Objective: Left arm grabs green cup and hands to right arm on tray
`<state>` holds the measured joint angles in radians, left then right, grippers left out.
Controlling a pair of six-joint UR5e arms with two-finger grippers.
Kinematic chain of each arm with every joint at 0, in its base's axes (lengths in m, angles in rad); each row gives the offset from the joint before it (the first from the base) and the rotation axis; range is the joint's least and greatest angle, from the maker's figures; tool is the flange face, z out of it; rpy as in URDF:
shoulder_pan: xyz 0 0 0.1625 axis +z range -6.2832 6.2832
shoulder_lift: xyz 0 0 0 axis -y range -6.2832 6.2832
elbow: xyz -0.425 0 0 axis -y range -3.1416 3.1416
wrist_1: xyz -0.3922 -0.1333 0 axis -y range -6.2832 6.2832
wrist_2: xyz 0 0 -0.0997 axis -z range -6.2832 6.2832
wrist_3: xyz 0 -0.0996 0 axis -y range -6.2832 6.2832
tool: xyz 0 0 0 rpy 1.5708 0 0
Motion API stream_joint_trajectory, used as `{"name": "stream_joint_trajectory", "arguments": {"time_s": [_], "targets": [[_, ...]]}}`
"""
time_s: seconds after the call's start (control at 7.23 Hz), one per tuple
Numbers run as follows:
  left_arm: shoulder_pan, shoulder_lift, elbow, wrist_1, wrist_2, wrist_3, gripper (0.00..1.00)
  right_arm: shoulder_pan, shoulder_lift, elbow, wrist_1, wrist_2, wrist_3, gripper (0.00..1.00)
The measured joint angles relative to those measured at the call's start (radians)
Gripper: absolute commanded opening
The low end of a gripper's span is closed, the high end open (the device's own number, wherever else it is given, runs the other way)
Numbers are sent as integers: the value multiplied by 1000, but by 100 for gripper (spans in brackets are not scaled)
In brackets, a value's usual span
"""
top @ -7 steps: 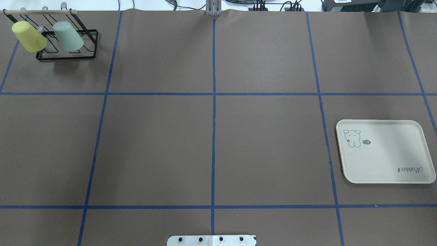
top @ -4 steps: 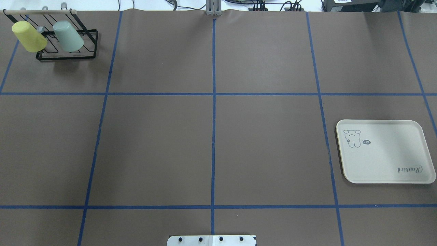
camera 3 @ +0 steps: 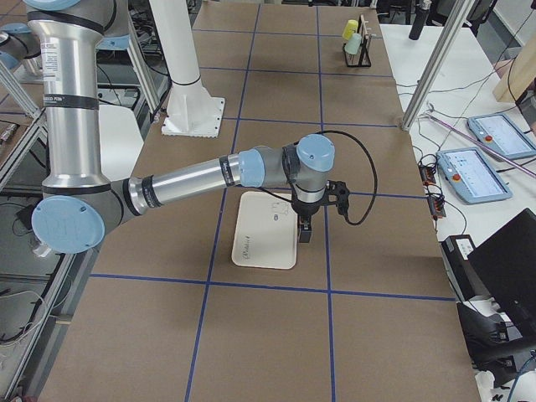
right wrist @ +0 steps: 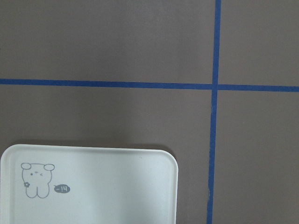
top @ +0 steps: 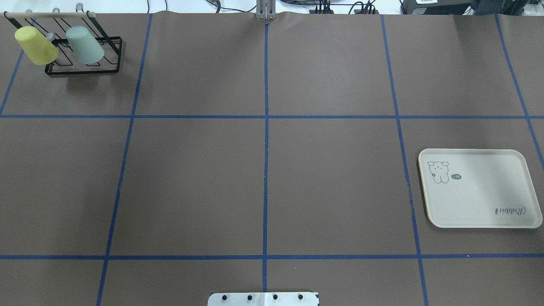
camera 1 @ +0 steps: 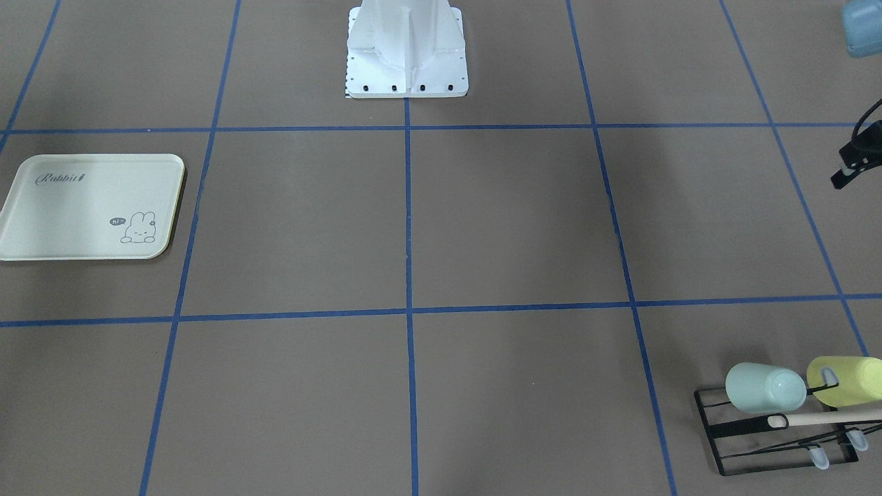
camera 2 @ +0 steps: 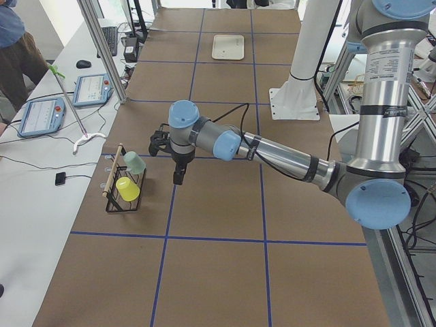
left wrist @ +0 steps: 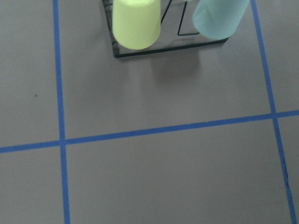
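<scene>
The pale mint-green cup [top: 85, 44] sits upside down and tilted on a black wire rack [top: 83, 70] at the far left corner, beside a yellow-green cup [top: 36, 45]. The green cup also shows in the front view [camera 1: 765, 388] and in the left wrist view [left wrist: 219, 18]. The cream tray [top: 480, 195] lies empty at the near right and shows in the right wrist view [right wrist: 117, 186]. My left gripper [camera 2: 178, 176] hangs above the table, a short way from the rack. My right gripper [camera 3: 305, 232] hangs over the tray's edge. I cannot tell whether either is open.
The rack has a wooden rod [camera 1: 834, 417] along its top and spare pegs. The white robot base plate [top: 263, 298] sits at the near middle edge. Blue tape lines grid the brown table. Operator tablets and cables [camera 2: 41, 116] lie on the side benches.
</scene>
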<state>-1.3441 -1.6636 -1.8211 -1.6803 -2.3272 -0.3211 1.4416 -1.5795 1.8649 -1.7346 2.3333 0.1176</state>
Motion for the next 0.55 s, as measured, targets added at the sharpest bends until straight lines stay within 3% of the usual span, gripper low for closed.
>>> {"name": "stream_joint_trajectory", "arguments": {"time_s": [0.55], "targets": [[114,-287,250,-16,90,-104,100,-46,-6,-26,87,26,1,100]]}}
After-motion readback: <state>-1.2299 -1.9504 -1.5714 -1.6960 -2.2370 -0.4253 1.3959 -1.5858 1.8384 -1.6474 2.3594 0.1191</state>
